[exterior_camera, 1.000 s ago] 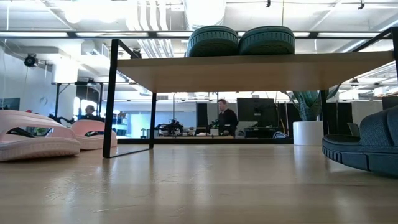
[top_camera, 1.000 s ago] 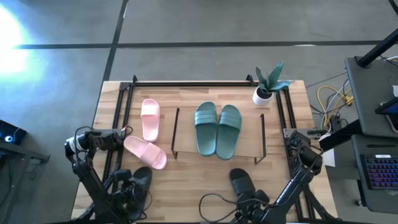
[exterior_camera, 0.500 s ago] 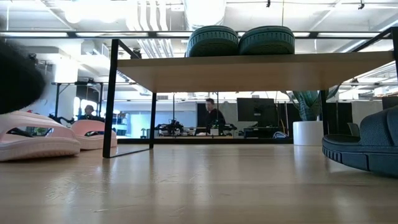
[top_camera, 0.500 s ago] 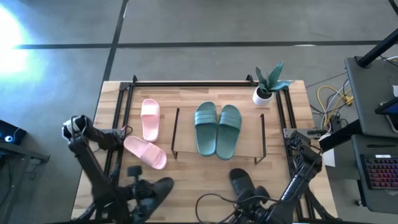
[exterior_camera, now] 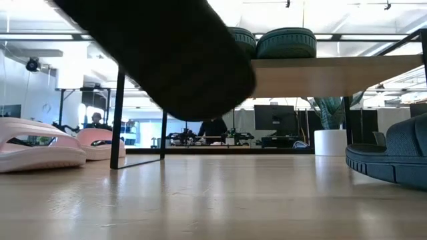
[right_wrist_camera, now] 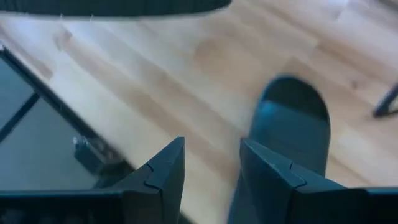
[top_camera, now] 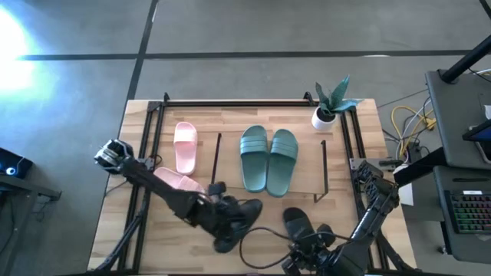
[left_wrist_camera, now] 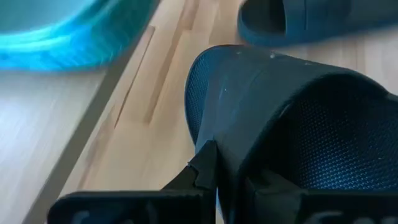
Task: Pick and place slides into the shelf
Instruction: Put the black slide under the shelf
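The left gripper (top_camera: 224, 221) is clamped on 1 black slide (top_camera: 242, 211), carrying it above the table (top_camera: 261, 116) in front of the shelf (top_camera: 307, 180). The right gripper (right_wrist_camera: 211, 168) stands partly open beside the other black slide (right_wrist_camera: 292, 127), not gripping it. 2 green slides (top_camera: 268, 159) lie on the shelf.

Bare wood open under the shelf (exterior_camera: 313, 77), 2 teal slides (top_camera: 267, 159) filling its top; plant (top_camera: 330, 106) beside

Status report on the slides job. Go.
Left gripper shut on a black slide, carried above the table in front of the shelf. Right gripper open over the second black slide. Both black slides are in front of the shelf.
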